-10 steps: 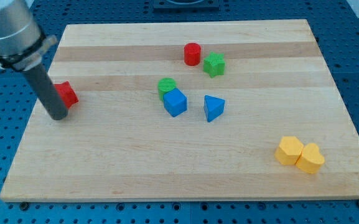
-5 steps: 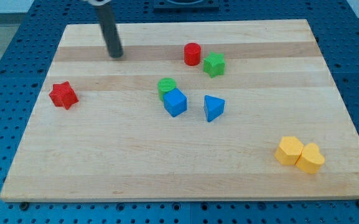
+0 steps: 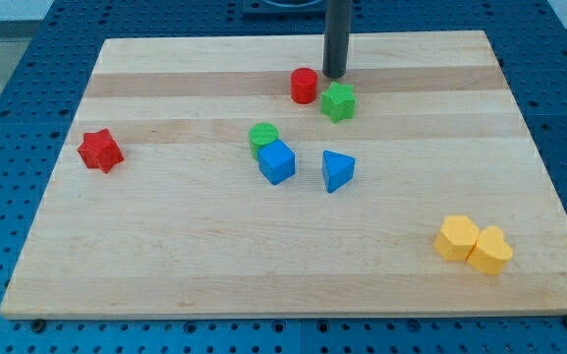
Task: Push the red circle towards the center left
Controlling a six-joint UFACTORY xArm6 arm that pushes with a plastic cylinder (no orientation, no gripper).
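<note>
My tip (image 3: 334,76) stands on the wooden board (image 3: 165,265) near the view's top edge, just to the upper right of the red circle (image 3: 304,86); the two are close but I cannot tell whether they touch; I carry no gripper, only this plain dark rod, so nothing is held or clamped. The red circle sits in the upper middle of the board, a little left of the green star-shaped block (image 3: 338,101), which lies just below my tip. Lower down, near the board's centre, the green circle (image 3: 262,136) touches the blue cube (image 3: 276,161), with the blue triangle (image 3: 337,170) near them on the view's right. The red star-shaped block (image 3: 99,150) lies alone at the view's left edge, well apart from my tip; two yellow blocks (image 3: 473,243) rest pressed together at the lower right.
</note>
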